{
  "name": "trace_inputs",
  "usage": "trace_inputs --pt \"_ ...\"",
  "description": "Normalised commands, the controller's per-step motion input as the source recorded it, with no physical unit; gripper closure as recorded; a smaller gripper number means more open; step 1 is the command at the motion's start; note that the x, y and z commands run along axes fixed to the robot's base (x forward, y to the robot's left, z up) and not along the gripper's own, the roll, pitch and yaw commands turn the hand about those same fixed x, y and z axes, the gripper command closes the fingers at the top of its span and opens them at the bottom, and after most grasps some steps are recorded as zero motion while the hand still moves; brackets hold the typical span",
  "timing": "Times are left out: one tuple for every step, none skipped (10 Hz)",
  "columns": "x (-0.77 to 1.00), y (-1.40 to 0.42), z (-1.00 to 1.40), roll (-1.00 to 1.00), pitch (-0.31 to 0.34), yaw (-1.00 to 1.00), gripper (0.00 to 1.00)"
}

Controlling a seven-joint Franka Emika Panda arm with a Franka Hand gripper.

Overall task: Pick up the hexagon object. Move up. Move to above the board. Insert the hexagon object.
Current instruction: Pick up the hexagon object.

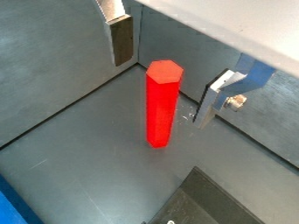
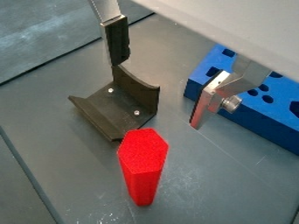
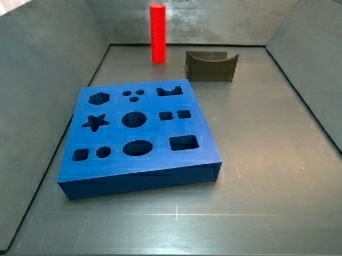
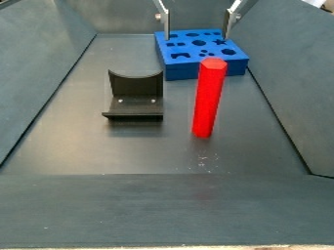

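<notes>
Above upright hexagon object (image 1: pixel 162 103): claw (image 1: pixel 163 63) wide open, empty; clear floor around; board (image 3: pixel 136 137) well apart.

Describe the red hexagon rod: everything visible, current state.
The red rod is a tall, slim, six-sided prism, uniformly bright red with a matte, plastic-like look. It stands upright on the dark floor, free of any hole, with only its base touching the floor. The hand hangs above it, fingers open on either side and not touching it. The blue board and the dark notched block sit apart from it.
</notes>
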Motion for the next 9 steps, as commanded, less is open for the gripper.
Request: trace_inputs --pt "0.00 -0.18 -0.08 0.00 0.000 0.00 0.00" --pt "-0.25 0.17 -0.05 -0.12 -0.091 -0.01 0.00" --pt "-0.15 0.85 -0.03 -0.35 -0.051 0.03 0.00" --pt "-0.17 0.79 0.00 -0.30 -0.030 0.15 0.00" --pt "0.00 0.44 0.00 -0.19 0.000 0.25 0.00" --pt "0.00 -0.07 -0.22 0.00 -0.107 0.00 0.00" --pt "0.00 0.03 -1.00 0.00 -0.011 0.02 0.00" --pt "0.00 0.09 -1.00 0.00 0.000 0.04 0.00" --pt "0.00 0.30 -1.00 0.00 0.000 0.19 0.00"
